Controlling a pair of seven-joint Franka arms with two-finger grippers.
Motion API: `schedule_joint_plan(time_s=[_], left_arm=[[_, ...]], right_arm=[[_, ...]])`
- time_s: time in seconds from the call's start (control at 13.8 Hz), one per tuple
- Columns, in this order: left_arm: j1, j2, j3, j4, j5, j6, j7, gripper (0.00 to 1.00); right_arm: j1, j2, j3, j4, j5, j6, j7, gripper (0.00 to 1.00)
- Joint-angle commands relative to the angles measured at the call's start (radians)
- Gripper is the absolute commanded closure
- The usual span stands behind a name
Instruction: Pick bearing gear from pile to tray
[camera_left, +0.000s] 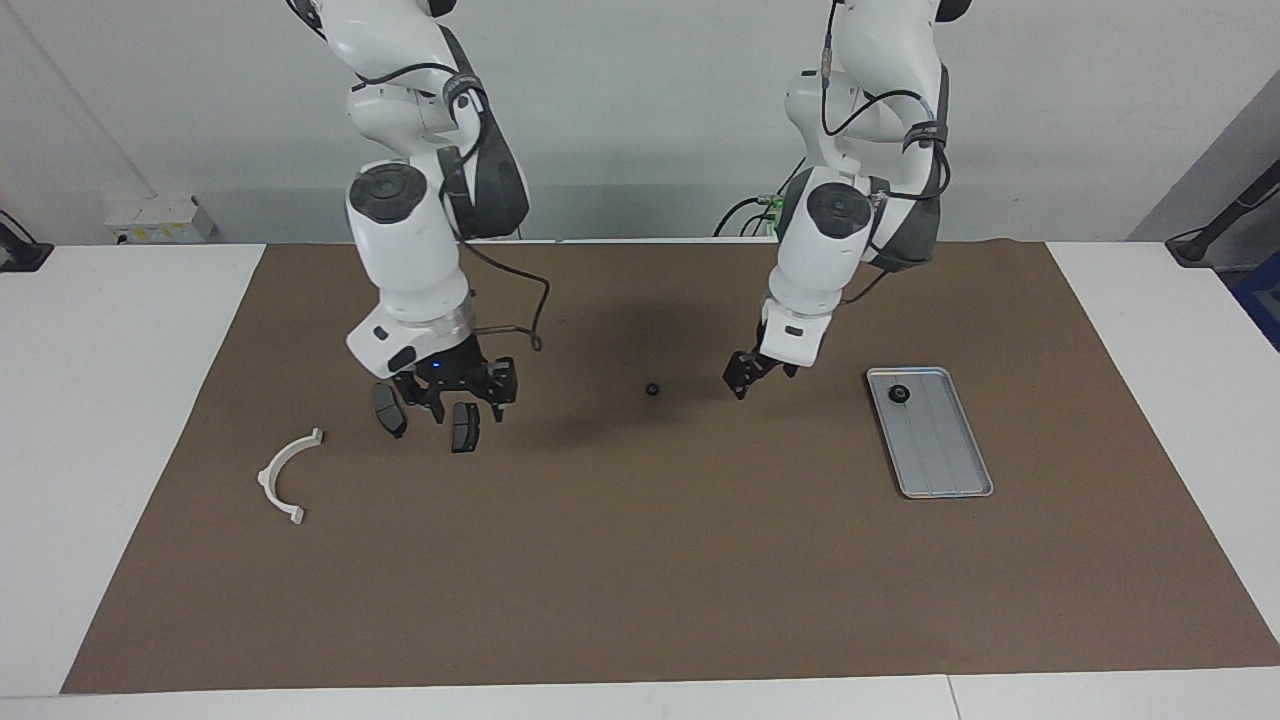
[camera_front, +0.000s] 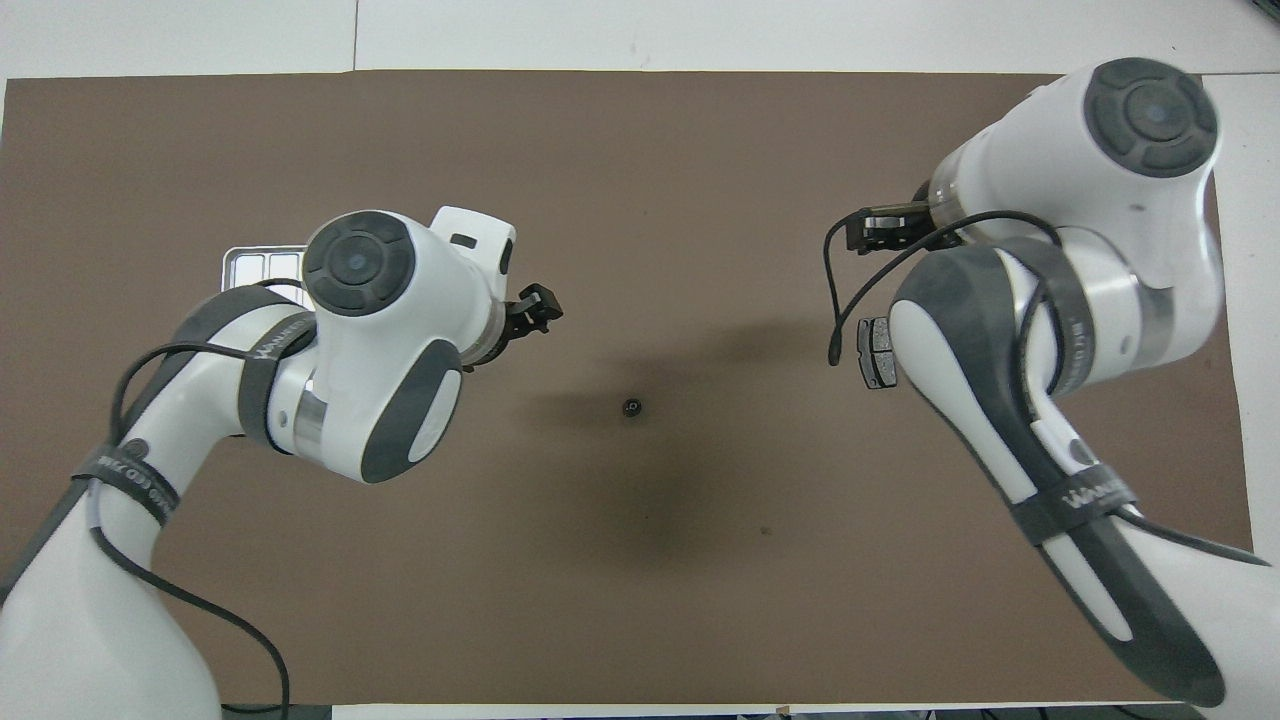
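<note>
A small black round piece (camera_left: 652, 390) (camera_front: 632, 407) lies alone on the brown mat at mid-table. The silver tray (camera_left: 940, 450) (camera_front: 255, 265) sits toward the left arm's end, with a black bearing gear (camera_left: 899, 395) in the corner nearest the robots. My left gripper (camera_left: 748, 378) (camera_front: 537, 305) hangs open and empty over the mat between that piece and the tray. My right gripper (camera_left: 467, 412) (camera_front: 862, 232) is open and empty, high over the two dark brake pads (camera_left: 388, 410) of the pile. The white half-ring bracket (camera_left: 288, 475) lies beside them.
The brown mat (camera_left: 640, 580) covers most of the white table. In the overhead view the right arm hides the bracket and one pad, leaving only the other pad (camera_front: 878, 352) showing. The left arm covers most of the tray there.
</note>
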Motion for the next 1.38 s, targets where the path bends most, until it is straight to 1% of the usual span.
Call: schedule_joint_plan(time_s=[0.0, 0.07, 0.14, 0.29, 0.43, 0.51, 0.65, 0.94, 1.01, 1.23, 1.3], left_arm=[[-0.12, 0.208, 0.023, 0.212, 0.05, -0.053, -0.169, 0.0], [-0.135, 0.215, 0.023, 0.212, 0.069, -0.04, -0.187, 0.0], [-0.14, 0.215, 0.022, 0.202, 0.07, -0.037, -0.19, 0.0], [-0.174, 0.212, 0.022, 0.159, 0.07, -0.011, -0.213, 0.0], [-0.189, 0.213, 0.022, 0.119, 0.072, 0.03, -0.228, 0.0], [-0.191, 0.213, 0.022, 0.119, 0.07, 0.029, -0.236, 0.0], [-0.209, 0.213, 0.022, 0.117, 0.072, 0.033, -0.268, 0.0], [-0.226, 0.202, 0.02, 0.045, 0.072, 0.11, -0.276, 0.0], [-0.226, 0.198, 0.02, 0.03, 0.072, 0.119, -0.277, 0.0], [-0.227, 0.196, 0.02, 0.027, 0.072, 0.122, -0.279, 0.0], [-0.227, 0.196, 0.02, 0.027, 0.072, 0.122, -0.285, 0.01]], right_arm=[[-0.089, -0.079, 0.014, 0.022, 0.004, -0.124, -0.122, 0.17], [-0.109, -0.105, 0.011, 0.023, 0.001, -0.166, -0.13, 0.13], [-0.132, -0.132, 0.011, 0.022, -0.007, -0.199, -0.136, 0.0], [-0.167, -0.174, 0.009, 0.017, -0.008, -0.257, -0.185, 0.0], [-0.199, -0.191, 0.008, 0.02, -0.013, -0.27, -0.196, 0.0], [-0.209, -0.203, 0.008, 0.02, -0.014, -0.282, -0.203, 0.0], [-0.213, -0.221, 0.008, 0.02, -0.013, -0.302, -0.236, 0.0], [-0.227, -0.254, 0.008, 0.015, -0.007, -0.311, -0.234, 0.0], [-0.229, -0.28, 0.006, -0.001, -0.005, -0.311, -0.233, 0.0], [-0.223, -0.317, 0.006, -0.038, -0.004, -0.313, -0.282, 0.0], [-0.217, -0.317, -0.007, -0.038, -0.001, -0.326, -0.279, 0.0]])
